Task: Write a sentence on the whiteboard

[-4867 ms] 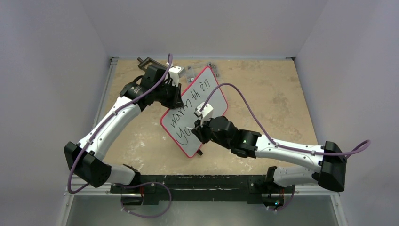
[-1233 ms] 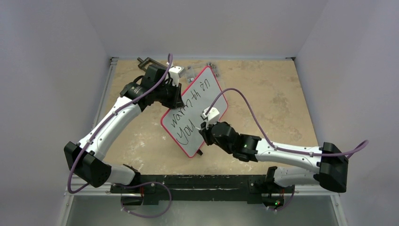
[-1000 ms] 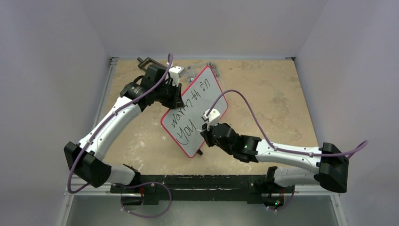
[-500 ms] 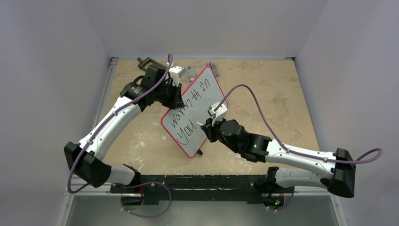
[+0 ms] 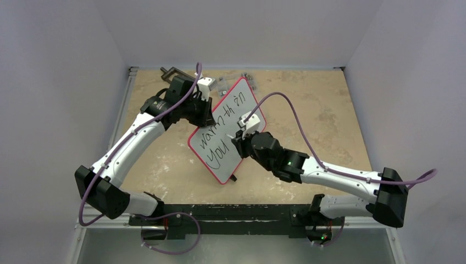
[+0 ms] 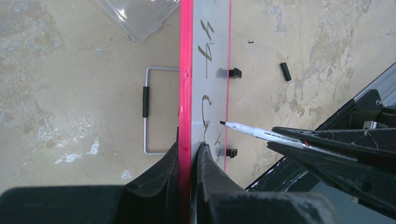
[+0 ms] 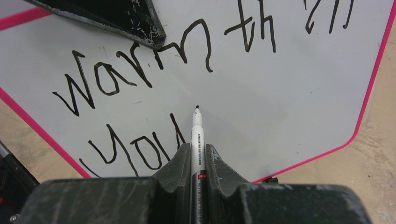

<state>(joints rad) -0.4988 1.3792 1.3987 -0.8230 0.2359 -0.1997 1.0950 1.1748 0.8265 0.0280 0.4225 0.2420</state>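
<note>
— Moved since half a second back: right gripper (image 7: 196,150), carried up and inward across the whiteboard (image 7: 289,93), away from its near corner. Same post as before: left gripper (image 6: 189,148).
— Noted. Holdings?
— Right: pressed together on the marker (image 7: 196,126), bare tip forward. Left: pinching the red rim at the board's left edge, seen edge-on from the left wrist.
— Location of the board?
— Between both arms, held tilted by that left pinch, face toward the right arm. Lower corner near the table (image 5: 319,110); resting or lifted, cannot tell. Behind the far corner: clear plastic box (image 6: 140,18).
— State of the sentence (image 7: 140,67)?
— Two lines in black: "warmth in" above, "You" below. Unfinished, by judgement: a closing mark wanting.
— Tip position?
— Just right of "You", level with the letter tops. Contact with the surface: cannot tell.
— Handling notes for the next mark?
— Begin a small gap past the "u". Press lightly; hard pressure likely to swing the board about its single clamp. Keep strokes short, on the "You" baseline, well inside the right rim. Lift clear between strokes to spare the wet ink.
</note>
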